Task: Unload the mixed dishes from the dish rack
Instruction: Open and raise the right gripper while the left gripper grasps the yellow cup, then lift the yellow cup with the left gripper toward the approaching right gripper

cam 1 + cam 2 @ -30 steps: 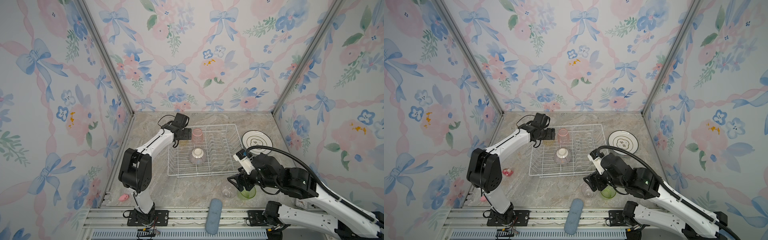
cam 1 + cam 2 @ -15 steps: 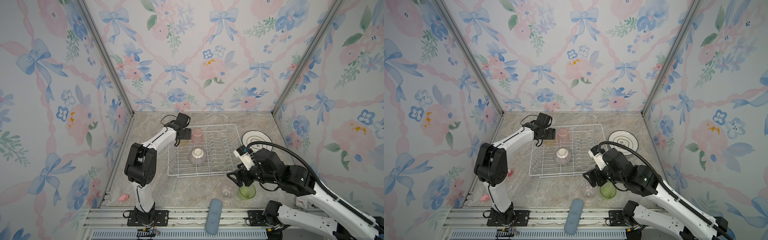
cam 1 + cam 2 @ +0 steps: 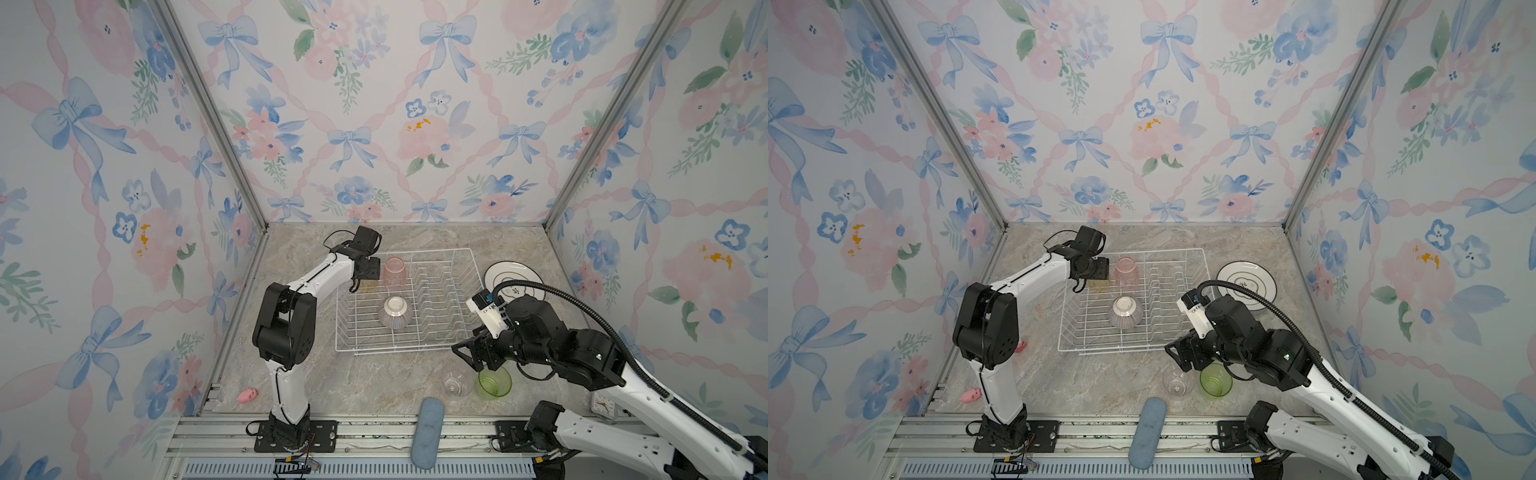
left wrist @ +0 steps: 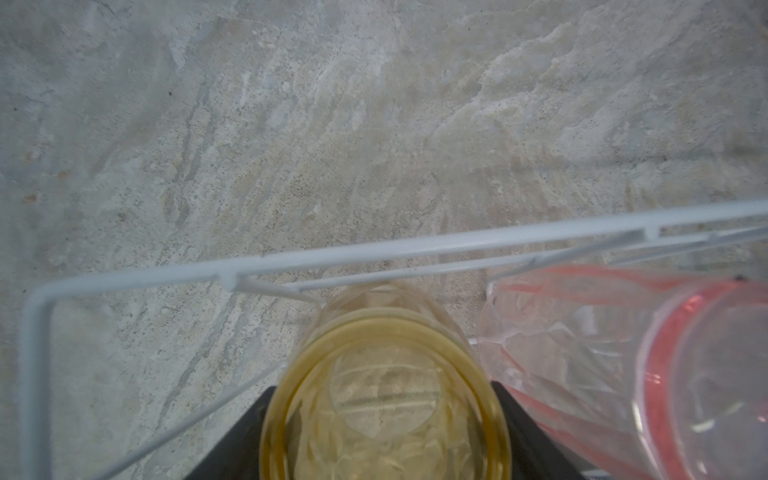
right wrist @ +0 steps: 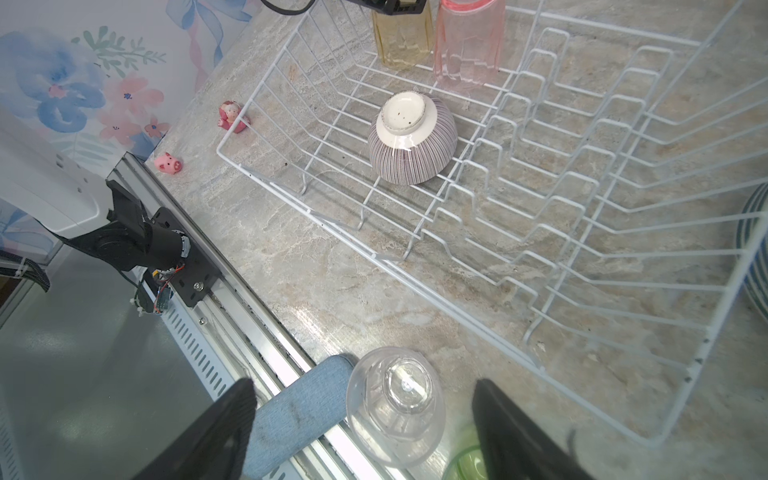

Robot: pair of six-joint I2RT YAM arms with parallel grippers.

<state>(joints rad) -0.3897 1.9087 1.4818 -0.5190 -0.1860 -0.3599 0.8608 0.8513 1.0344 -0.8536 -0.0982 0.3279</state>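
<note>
A yellow tumbler [image 4: 384, 399], pink tumbler [image 3: 394, 270], pink-striped bowl [image 3: 395, 313], white rack [image 3: 440, 318].

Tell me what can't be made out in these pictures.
Left wrist view: whether the left gripper grips the yellow cup; the cup hides the contact.
Both top views: how many plates are stacked; the top one covers the rest.
Right wrist view: the green cup, cut off by the bottom edge.

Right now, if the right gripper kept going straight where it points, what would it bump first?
Probably the upright clear plastic tumbler, standing on the marble table right between the jaws of the open right gripper. Depth is unclear, so it might just pass over it.
</note>
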